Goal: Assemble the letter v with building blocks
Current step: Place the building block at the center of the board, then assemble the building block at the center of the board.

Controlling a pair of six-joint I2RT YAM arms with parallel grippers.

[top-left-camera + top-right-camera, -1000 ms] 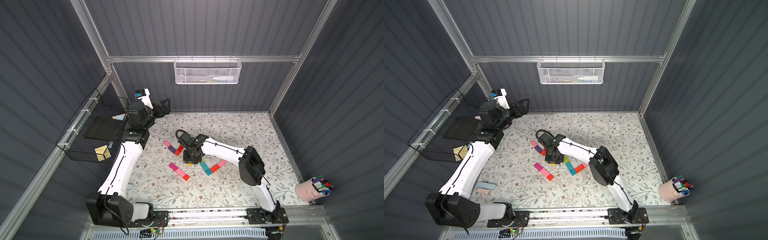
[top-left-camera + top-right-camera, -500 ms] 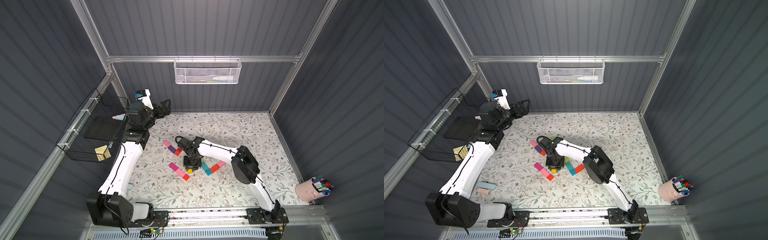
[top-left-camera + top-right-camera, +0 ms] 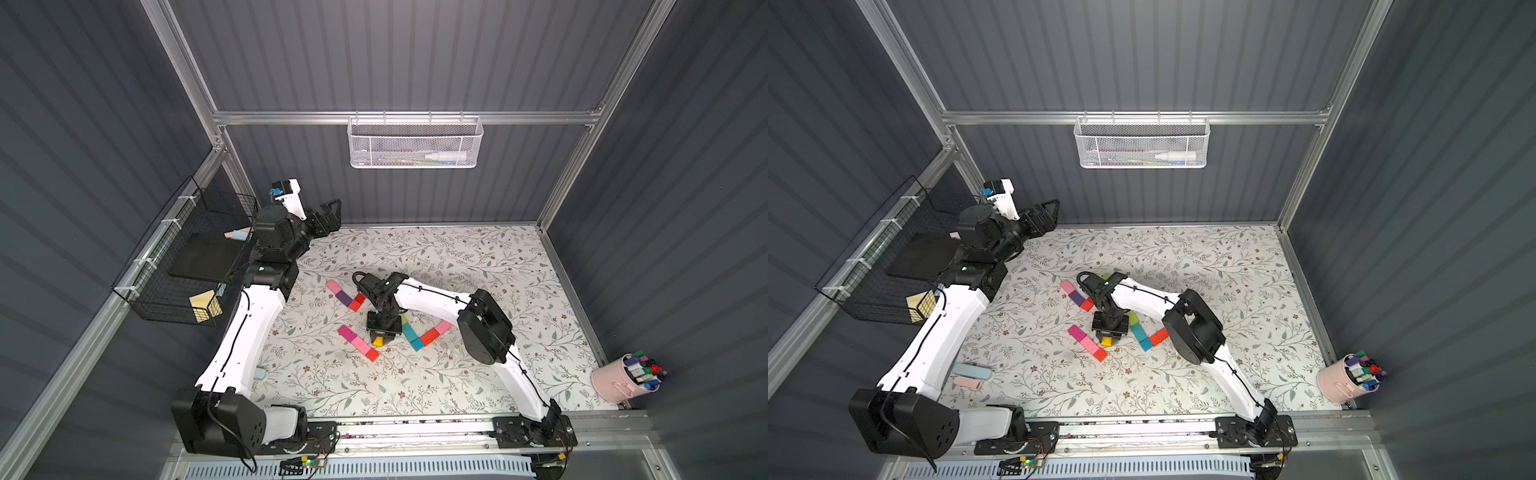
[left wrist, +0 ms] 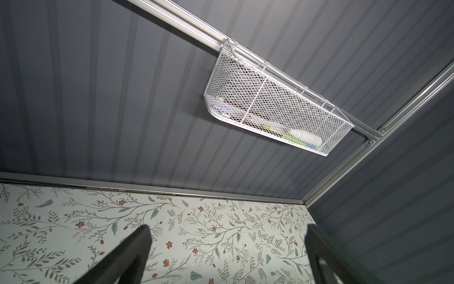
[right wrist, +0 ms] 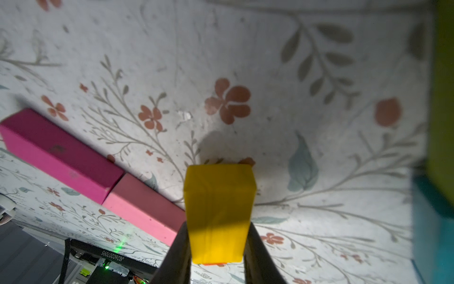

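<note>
The right gripper [image 3: 378,341] grips the held block [image 5: 218,209] at the mat [image 3: 457,257], between the left row [image 3: 358,343] and the right row [image 3: 415,338]; the rear row [image 3: 344,297] lies behind them.

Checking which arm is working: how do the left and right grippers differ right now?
The left gripper is open and empty; the right gripper is shut on a yellow block. The left is raised near the back wall; the right points down, close to the mat. Both are black.

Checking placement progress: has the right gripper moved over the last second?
Yes. The right gripper, holding the yellow block, moved down toward the mat.
</note>
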